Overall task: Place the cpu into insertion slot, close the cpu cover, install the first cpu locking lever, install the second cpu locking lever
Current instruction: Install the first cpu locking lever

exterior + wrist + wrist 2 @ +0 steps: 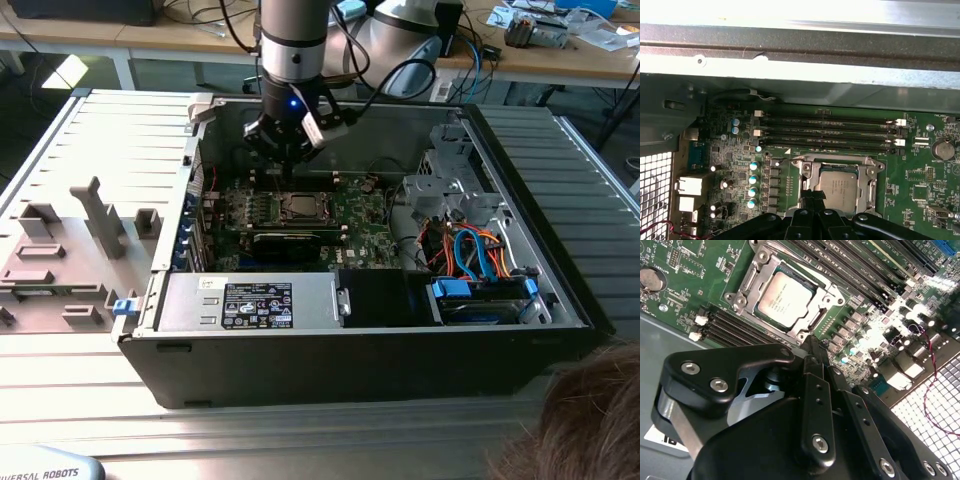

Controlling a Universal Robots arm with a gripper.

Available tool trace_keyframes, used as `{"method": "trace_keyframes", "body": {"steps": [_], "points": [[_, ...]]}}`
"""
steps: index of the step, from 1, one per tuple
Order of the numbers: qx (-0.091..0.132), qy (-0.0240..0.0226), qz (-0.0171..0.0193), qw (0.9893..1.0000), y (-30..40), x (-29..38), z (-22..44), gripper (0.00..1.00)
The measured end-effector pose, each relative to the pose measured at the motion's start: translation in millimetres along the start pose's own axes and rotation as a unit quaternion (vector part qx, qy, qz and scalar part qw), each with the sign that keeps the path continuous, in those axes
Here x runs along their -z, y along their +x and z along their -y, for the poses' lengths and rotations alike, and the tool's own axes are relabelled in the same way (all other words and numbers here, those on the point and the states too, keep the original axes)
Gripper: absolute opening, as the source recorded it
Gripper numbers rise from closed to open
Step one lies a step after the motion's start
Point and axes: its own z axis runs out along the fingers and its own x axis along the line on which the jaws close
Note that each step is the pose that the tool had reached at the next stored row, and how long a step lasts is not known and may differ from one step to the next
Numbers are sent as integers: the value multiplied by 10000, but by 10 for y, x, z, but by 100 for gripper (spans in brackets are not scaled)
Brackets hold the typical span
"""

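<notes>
The cpu (782,295), a silvery square chip, lies flat in the insertion slot (747,287) on the green motherboard. The cpu cover (829,299), a thin metal frame, lies down around the chip, whose top shows through its window. My gripper (812,344) hangs just above the board beside one edge of the socket, its black fingers pressed together with nothing between them. In the exterior view the gripper (287,165) is over the far side of the socket, with the cpu (298,207) just in front of it. The first wrist view has the cpu (837,187) right beyond the gripper (813,196).
The open computer case (560,290) walls in the board. Long black memory slots (830,132) run beside the socket. A black card (287,243), a power supply (250,300) and a drive bay with blue and orange cables (475,255) stand nearby. A person's hair (585,420) is at the exterior view's lower right.
</notes>
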Motion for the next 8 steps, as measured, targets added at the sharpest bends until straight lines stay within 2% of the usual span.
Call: {"method": "trace_keyframes", "body": {"steps": [8], "points": [[0, 0, 0, 10000, 17, 0, -1, 11]]}}
